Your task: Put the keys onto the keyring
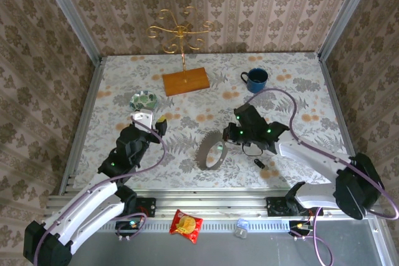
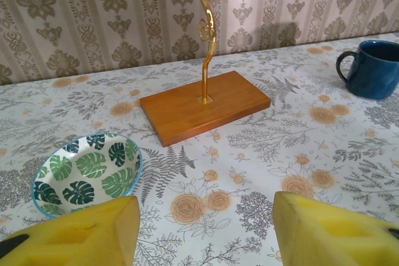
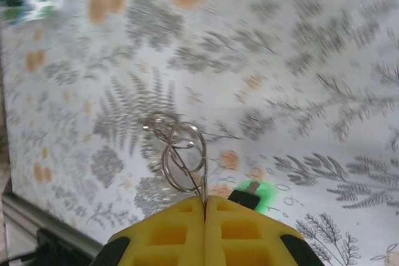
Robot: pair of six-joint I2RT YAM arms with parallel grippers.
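Two tiny keys are the job. The black key (image 1: 260, 163) lies flat on the table (image 1: 299, 91) close beside the right arm, a little to the right of the keyring (image 1: 211, 149). The green key (image 3: 252, 192) shows its bright head just beside the tips of the right fingers (image 3: 204, 228). Those fingers are pressed fully together, with thin wire loops (image 3: 181, 154) sticking out of the seam between them. Whether the green key hangs from the loops or lies on the table under them cannot be told. The left fingers (image 2: 93, 238) stand partly apart with nothing between them, above the table near the leaf-patterned bowl (image 2: 87, 169). The keyring is the thin wire loops held in the right fingers.

Keys this small should be very light and stiff. One lying flat is hard to pinch off the table, so the head is the best place to grip. The wire loops look slick and may swivel between the soft yellow fingers. They look light and thin, and likely springy.
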